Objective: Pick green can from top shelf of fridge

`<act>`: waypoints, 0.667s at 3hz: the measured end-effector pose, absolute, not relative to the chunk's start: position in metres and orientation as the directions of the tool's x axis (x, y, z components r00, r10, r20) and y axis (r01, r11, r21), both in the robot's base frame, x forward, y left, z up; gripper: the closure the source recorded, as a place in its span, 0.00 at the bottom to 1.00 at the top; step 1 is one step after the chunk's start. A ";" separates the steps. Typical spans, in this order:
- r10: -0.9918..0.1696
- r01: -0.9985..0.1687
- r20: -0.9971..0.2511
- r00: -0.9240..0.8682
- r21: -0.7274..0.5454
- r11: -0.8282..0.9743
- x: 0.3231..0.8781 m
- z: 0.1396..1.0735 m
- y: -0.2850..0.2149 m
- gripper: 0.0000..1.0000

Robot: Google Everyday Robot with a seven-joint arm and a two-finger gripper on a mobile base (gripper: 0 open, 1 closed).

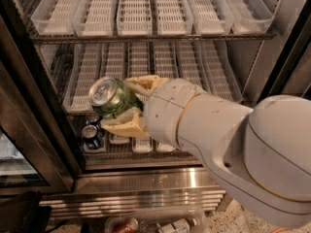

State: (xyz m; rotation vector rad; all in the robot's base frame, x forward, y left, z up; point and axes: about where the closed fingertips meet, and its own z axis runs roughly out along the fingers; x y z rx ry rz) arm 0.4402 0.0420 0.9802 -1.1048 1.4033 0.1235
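Possession looks settled: the two-finger gripper (118, 106) on the bulky white arm (218, 130) pinches the tall, slim, shiny green can (111, 98) across its body. One tan finger (142, 84) lies above it and one below, with the jaws pressed against its sides. The can sits left of centre in the frame, tilted so its silver lid faces up and to the left. It is in front of the middle wire rack, well below the top shelf (146, 37) near the upper edge of the frame.

Gripping across the middle of the body probably keeps the smooth metal from slipping. The tilt looks like a result of the wrist's angle rather than a choice. On this showing the lift out of the stainless-steel fridge (146, 178) is largely done. The can is already clear of the black-framed glass door (34, 130) at the left.

Counts:
- one green can
- six clear plastic slotted lane trays (133, 13) showing on the top shelf
- two shorter dark blue cans (91, 130) with silver lids at lower left, just beneath the held can
- one gripper
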 end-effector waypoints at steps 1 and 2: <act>-0.537 -0.626 -0.819 0.201 -0.529 0.573 0.437 0.989 -0.006 1.00; -0.533 -0.599 -0.825 0.190 -0.527 0.603 0.435 1.002 -0.039 1.00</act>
